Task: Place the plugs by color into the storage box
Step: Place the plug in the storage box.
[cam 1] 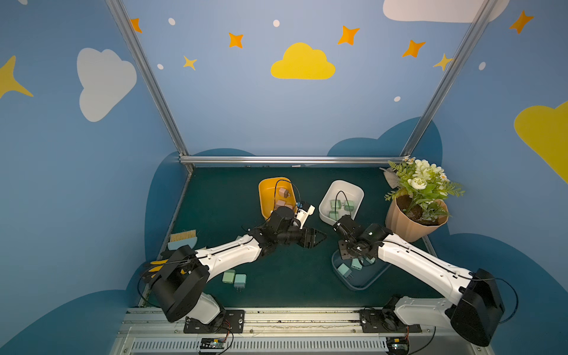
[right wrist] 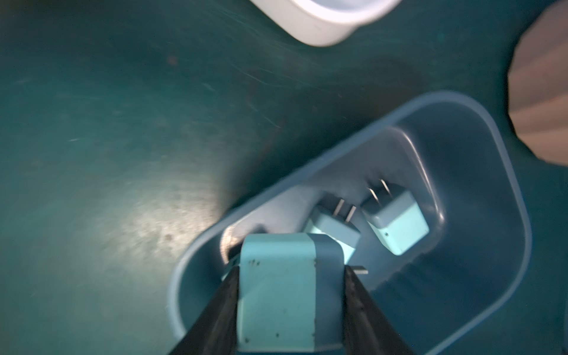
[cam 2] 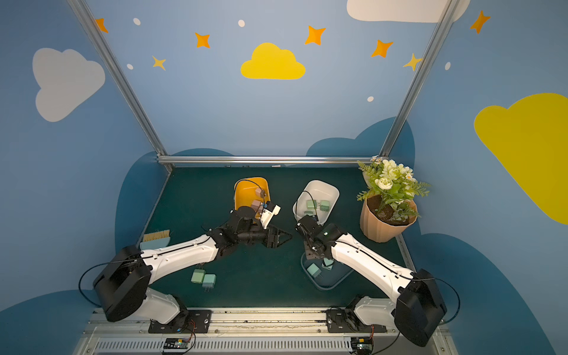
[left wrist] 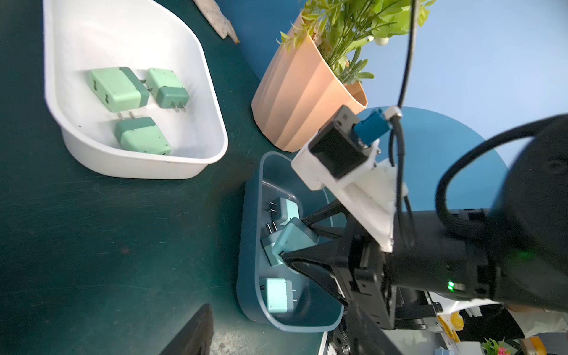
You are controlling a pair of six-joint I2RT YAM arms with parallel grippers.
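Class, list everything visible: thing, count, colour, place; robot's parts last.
yellow bin: one, yellow, table's far side
white bin: one, white, beside it
blue bin: one, blue, near right
pink plugs: at least two, pink, yellow bin
green plugs: three, green, white bin
teal plugs: three, teal, in blue bin
loose green plug: one, green, by left arm
loose teal plug: one, teal, beside it
brush: one, yellow-bristled, left edge
potted plant: one, peach pot, far right
left pincer: one, black, between bins
right pincer: one, black, over blue bin, gripping fourth teal plug

Robot lab booth: cartoon-sky walls, aluminium frame, rail-mounted arms.
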